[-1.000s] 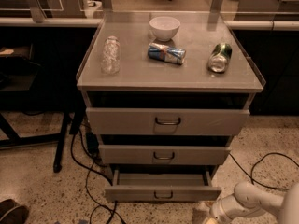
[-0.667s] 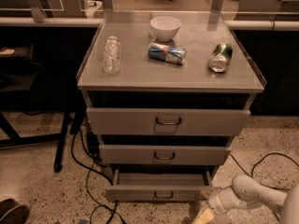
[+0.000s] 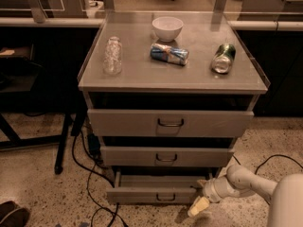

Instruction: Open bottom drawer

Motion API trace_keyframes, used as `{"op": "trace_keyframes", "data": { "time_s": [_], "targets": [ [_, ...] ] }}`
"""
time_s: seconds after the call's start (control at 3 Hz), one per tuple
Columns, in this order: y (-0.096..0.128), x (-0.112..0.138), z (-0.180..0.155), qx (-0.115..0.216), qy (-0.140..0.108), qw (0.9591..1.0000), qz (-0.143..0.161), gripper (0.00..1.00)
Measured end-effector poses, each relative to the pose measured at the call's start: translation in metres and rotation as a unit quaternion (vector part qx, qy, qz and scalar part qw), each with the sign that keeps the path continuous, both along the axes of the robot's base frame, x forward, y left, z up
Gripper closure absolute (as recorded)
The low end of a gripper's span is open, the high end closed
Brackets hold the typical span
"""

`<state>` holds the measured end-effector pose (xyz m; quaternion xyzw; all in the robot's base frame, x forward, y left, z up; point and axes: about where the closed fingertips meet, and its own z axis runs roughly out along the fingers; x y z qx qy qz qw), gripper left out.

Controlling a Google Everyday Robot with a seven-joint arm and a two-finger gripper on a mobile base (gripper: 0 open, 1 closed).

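The bottom drawer [image 3: 156, 193] is the lowest and narrowest of three grey drawers in the cabinet. It is pulled out a little, with part of its grey tray showing behind the front and a small dark wire handle [image 3: 165, 198] at centre. My gripper [image 3: 199, 205] comes in from the lower right on a white arm. It sits low at the drawer front's right end, to the right of the handle and just above the floor.
The cabinet top [image 3: 142, 72] holds a clear plastic bottle [image 3: 112, 56], a white bowl [image 3: 167, 28], a blue can lying down [image 3: 169, 54] and a green can [image 3: 223, 58]. Black cables [image 3: 90, 183] trail on the speckled floor at the left. A dark stand leg [image 3: 64, 145] stands left.
My gripper has moved left along the floor, from right of the cabinet to the right end of the bottom drawer's front. The drawers look unchanged.
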<state>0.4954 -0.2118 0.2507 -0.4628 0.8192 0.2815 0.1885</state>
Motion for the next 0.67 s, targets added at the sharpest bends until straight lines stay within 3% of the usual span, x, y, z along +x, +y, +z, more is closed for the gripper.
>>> {"op": "trace_keyframes", "data": {
  "time_s": [0.67],
  "targets": [
    [0.023,0.041,-0.039,-0.019,0.005,0.9996,0.022,0.00]
  ]
}}
